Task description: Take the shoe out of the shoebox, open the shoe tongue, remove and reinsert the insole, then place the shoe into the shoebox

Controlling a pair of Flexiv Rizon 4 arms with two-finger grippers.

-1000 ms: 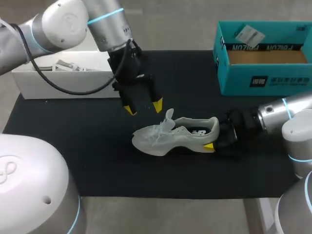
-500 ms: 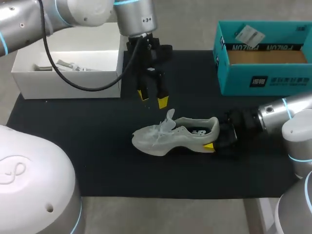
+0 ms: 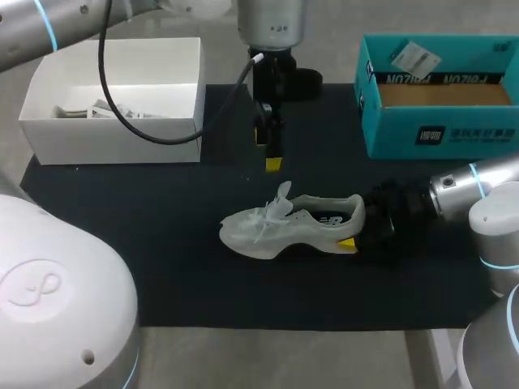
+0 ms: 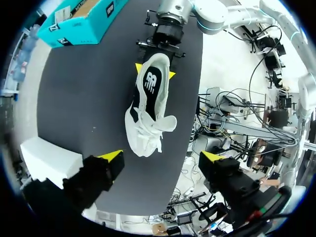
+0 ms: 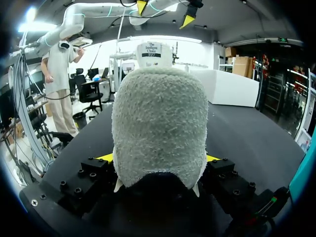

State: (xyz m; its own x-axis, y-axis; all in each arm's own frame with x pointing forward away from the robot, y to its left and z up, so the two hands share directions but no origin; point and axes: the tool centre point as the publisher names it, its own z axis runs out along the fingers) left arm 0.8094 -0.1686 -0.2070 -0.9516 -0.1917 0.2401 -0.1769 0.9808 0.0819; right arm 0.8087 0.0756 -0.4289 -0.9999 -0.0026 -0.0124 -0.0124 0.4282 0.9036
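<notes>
Shoe (image 3: pixel 292 223) is already out of the shoebox (image 3: pixel 442 136) and sat on the black mat (image 3: pixel 122 243) of the worktop. Its heel is clamped between the right jaws; the box is off to one side of them, not touching. Left jaws are spread wide w/ nothing held, hung above the shoe, tongue ahead of them and well apart. Step in hand is prob the insole removal. Next, the left jaws need to be narrowed, lowered into the shoe's opening, closed on the insole and pulled out, w/ the heel pinned.
</notes>
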